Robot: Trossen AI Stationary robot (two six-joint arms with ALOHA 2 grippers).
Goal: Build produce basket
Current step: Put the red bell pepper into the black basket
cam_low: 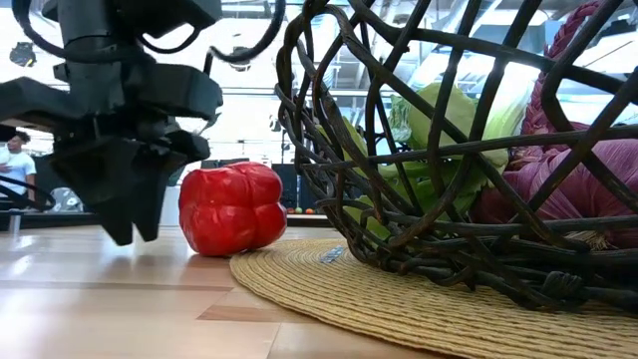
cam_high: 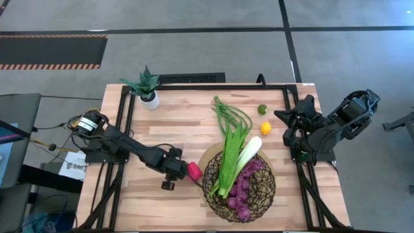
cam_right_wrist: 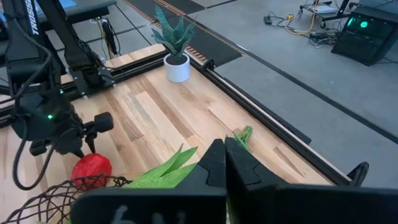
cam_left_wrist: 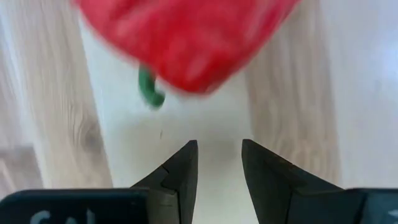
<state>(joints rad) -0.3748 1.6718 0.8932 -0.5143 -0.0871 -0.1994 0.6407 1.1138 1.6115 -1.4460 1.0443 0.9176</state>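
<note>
High view: left gripper [cam_high: 183, 169], jaws parted (empty), beside pepper [cam_high: 193, 171] near basket [cam_high: 266, 194]; right gripper [cam_high: 283, 116] clenched.

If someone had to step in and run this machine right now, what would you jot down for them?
Left gripper: open, right beside the red pepper, not holding it.
Right gripper: shut, parked at the table's right edge.
Pepper lies on the table just left of the basket.
Done: purple onions, leek and leafy stalk are in the basket, stalks sticking out over the rim.
Left: pepper, lemon, lime and beans, all on the table.
</note>
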